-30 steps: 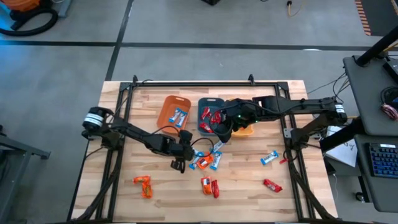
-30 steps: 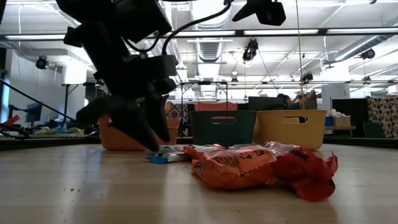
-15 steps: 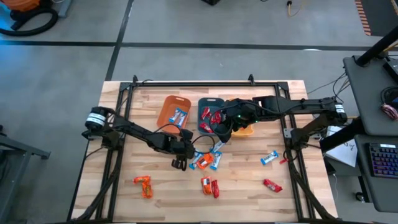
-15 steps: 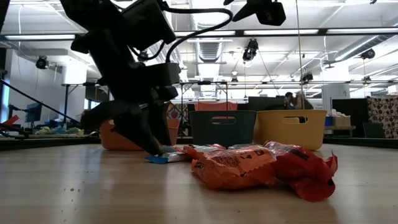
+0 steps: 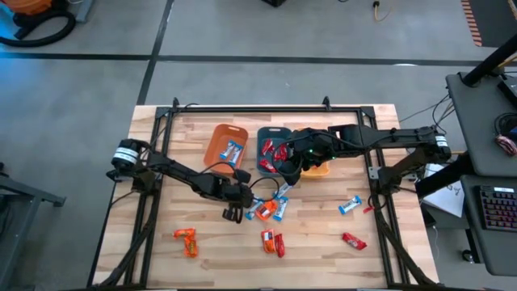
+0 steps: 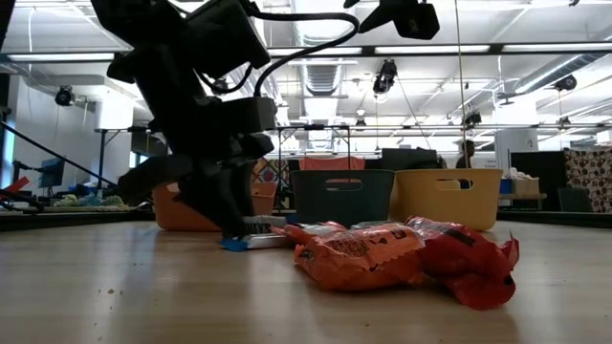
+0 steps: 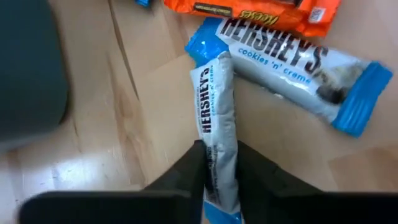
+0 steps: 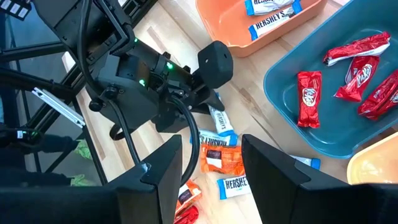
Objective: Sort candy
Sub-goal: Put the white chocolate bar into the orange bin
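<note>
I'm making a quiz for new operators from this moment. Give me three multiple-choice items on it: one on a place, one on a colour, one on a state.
1. Where is the left gripper?
A. Over the orange bin
B. Low at the table, by the middle cluster of candies
C. At the table's front left corner

2. What colour are the candies in the teal bin?
A. Red
B. Blue-and-white
C. Orange

3. What are the left gripper's fingers doing?
A. Spread wide with nothing between them
B. Shut on an orange candy
C. Shut on a blue-and-white candy

Answers: 1 B, the high view shows it down by the cluster in front of the bins. 2 A, the right wrist view shows only red candies there. 3 C, the left wrist view shows both fingers pressed against that wrapper.
</note>
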You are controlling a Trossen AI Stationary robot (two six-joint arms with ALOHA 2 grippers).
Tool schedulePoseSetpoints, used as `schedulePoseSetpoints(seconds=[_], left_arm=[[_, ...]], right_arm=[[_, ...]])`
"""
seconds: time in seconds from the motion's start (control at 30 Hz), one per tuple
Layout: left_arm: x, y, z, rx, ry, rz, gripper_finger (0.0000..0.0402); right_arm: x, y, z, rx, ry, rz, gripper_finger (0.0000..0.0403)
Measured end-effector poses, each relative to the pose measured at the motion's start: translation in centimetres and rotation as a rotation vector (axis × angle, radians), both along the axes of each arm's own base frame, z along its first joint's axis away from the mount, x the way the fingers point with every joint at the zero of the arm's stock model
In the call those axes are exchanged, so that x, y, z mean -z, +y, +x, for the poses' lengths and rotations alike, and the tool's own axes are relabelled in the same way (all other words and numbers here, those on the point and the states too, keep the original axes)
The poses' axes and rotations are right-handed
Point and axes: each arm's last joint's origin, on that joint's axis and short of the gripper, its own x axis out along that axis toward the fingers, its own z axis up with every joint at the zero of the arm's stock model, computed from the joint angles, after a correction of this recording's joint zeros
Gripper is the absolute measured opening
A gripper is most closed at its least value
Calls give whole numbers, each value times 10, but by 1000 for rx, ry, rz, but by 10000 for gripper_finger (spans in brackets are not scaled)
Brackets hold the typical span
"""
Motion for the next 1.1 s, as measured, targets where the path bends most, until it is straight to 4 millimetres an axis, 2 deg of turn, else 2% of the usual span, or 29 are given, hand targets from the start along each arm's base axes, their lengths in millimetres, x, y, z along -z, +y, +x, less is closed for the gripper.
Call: schedulePoseSetpoints(seconds=[0.13,0.33,0.47,0.6,0.7,0.8,0.93,1.1], left_arm=[[-1,0,0,0,-2,0,12],[-15,-1,-1,-8,-11,-6,29],[-47,0,-4,-38,-97,-39,27],[-79,3,-18,-86,-151,-78,21],[-111,8,-32,-162,-248,-139,22],[-135,23,-49,-316,-331,-162,23],[-161,55,-68,-577,-471,-206,24],[-168,101,-84,-881,-533,-279,24]], right_arm=[[0,0,0,-1,0,-1,157],[0,0,0,-2,0,-2,157],[0,0,0,-8,0,-8,157],[0,0,0,-10,0,-9,157],[0,0,0,-13,-1,-12,157],[0,0,0,-14,-2,-13,157],[0,0,0,-10,-2,-16,157],[0,-1,0,3,-5,-30,157]])
